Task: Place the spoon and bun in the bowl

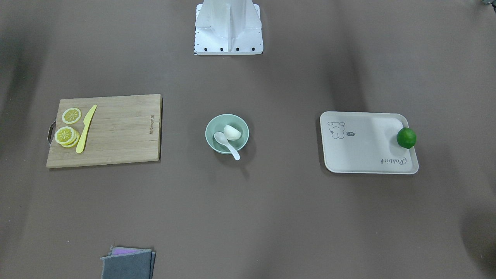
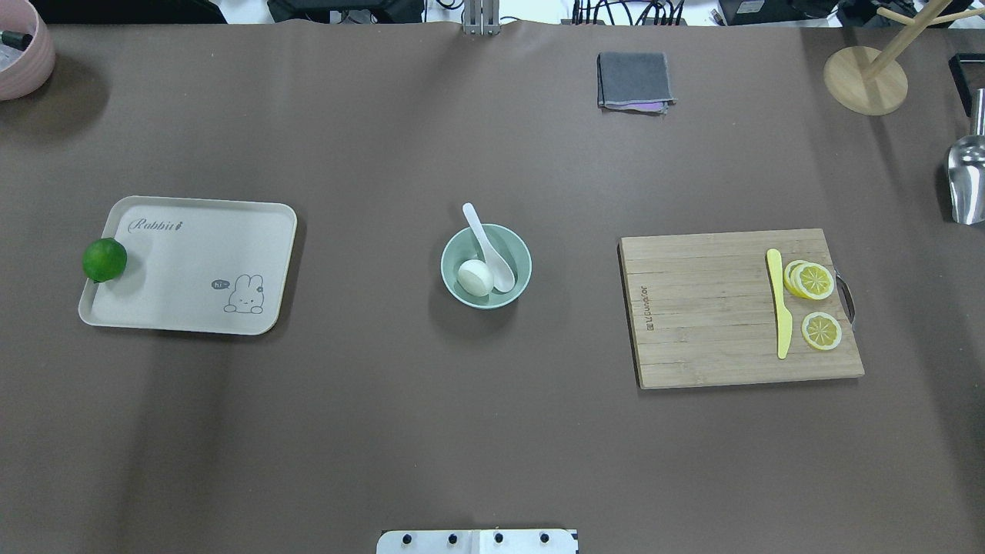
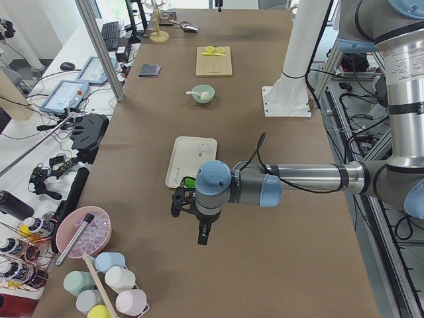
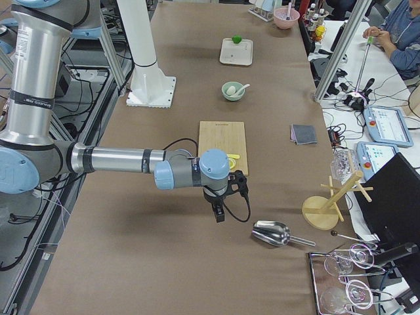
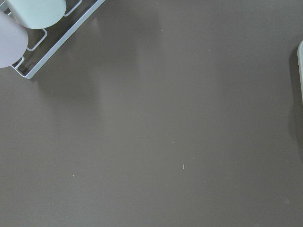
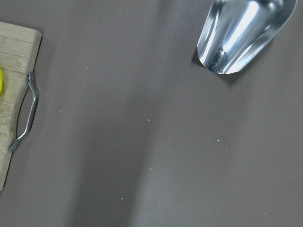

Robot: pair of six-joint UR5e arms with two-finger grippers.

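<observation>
The pale mint-green bowl (image 1: 208,135) (image 2: 524,258) stands at the table's middle. The white bun (image 1: 232,132) (image 2: 475,277) lies inside it. The white spoon (image 1: 226,144) (image 2: 485,238) rests with its scoop in the bowl beside the bun and its handle over the rim. My left gripper (image 3: 202,235) hangs over bare table beyond the tray, far from the bowl; it is open. My right gripper (image 4: 218,213) hangs past the cutting board near a metal scoop; it is open too.
A cream tray (image 2: 192,323) with a green lime (image 2: 104,259) at its edge lies on the robot's left. A wooden cutting board (image 2: 708,308) with lemon slices (image 2: 816,281) and a yellow knife (image 2: 780,304) lies on the right. A grey cloth (image 2: 634,80), a metal scoop (image 6: 241,33), a wooden stand (image 2: 866,77).
</observation>
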